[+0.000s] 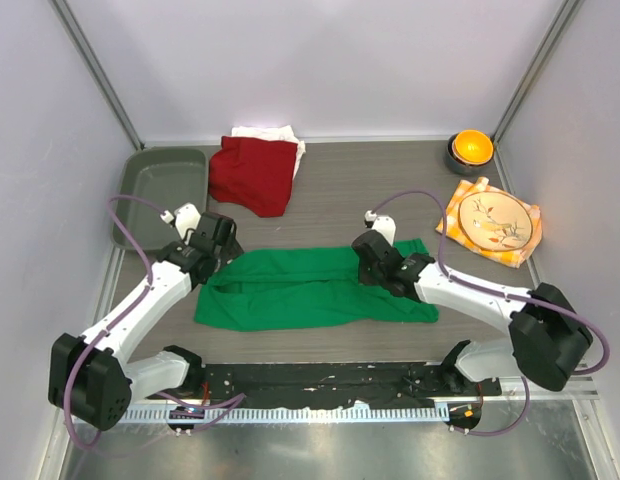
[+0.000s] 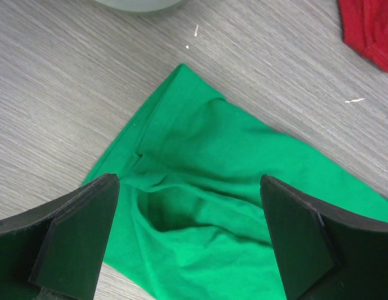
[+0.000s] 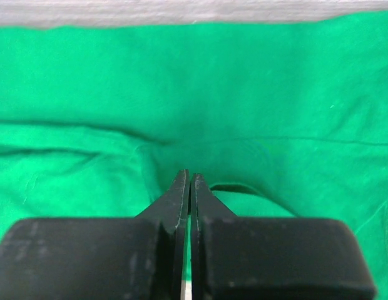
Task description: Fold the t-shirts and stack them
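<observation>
The bright green t-shirt (image 1: 300, 290) lies on the table as a long band folded lengthwise. My left gripper (image 1: 224, 258) is open over its left end, with the cloth (image 2: 200, 187) lying between the two fingers (image 2: 75, 231) and not gripped. My right gripper (image 1: 371, 267) is shut, its tips (image 3: 189, 178) low over the right part of the green shirt (image 3: 244, 94); no cloth shows between them. The dark red t-shirt (image 1: 252, 172) lies folded at the back, partly on the white one (image 1: 272, 132). Its edge shows in the left wrist view (image 2: 369, 28).
A grey-green tray (image 1: 160, 195) stands at the back left, its rim in the left wrist view (image 2: 137, 5). A plate (image 1: 495, 222) on an orange-yellow checked napkin (image 1: 458, 212) lies at the right, with an orange bowl (image 1: 470, 148) behind it.
</observation>
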Controlling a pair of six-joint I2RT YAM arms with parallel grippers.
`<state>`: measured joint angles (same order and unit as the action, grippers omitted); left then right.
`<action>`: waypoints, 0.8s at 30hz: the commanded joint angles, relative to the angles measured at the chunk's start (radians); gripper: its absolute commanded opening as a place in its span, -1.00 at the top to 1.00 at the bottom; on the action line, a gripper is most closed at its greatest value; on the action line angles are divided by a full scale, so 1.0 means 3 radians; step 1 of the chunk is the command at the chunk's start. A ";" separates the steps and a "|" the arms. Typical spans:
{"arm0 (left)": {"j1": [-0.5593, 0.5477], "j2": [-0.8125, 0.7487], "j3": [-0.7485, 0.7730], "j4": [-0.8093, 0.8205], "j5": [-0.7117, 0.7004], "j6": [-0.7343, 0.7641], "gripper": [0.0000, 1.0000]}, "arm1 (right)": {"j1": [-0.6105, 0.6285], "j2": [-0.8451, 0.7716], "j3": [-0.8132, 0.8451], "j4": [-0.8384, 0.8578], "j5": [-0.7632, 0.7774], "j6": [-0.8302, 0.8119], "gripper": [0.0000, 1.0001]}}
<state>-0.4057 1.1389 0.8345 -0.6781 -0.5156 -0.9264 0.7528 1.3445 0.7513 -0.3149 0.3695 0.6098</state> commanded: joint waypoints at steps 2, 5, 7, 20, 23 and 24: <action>-0.0013 -0.0084 -0.0087 0.0174 0.0041 -0.0103 -1.00 | 0.0317 -0.0212 -0.0019 -0.0274 -0.0029 0.0135 0.98; -0.0013 -0.0069 -0.0082 0.0179 0.0041 -0.0098 -1.00 | 0.0496 -0.0146 -0.0019 -0.0382 -0.0178 0.0171 0.72; -0.0013 -0.0074 -0.0087 0.0184 0.0046 -0.0092 -0.99 | 0.0604 -0.0125 0.0016 -0.0479 -0.0148 0.0217 0.37; -0.0013 -0.0084 -0.0036 0.0164 0.0031 -0.0036 -0.99 | 0.0533 -0.0218 0.0242 -0.0495 0.0936 0.0228 -0.96; -0.0013 -0.0079 -0.0026 0.0149 0.0026 -0.0026 -0.99 | 0.0380 -0.0013 0.0196 -0.0311 0.0901 0.0161 -0.97; -0.0013 -0.0079 -0.0020 0.0154 0.0016 -0.0026 -1.00 | 0.0349 0.0033 0.0180 -0.0270 0.0891 0.0156 -0.96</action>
<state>-0.4057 1.1378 0.8108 -0.6476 -0.4961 -0.9386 0.8982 1.2926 0.7948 -0.4690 0.5713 0.6781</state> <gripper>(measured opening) 0.996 0.983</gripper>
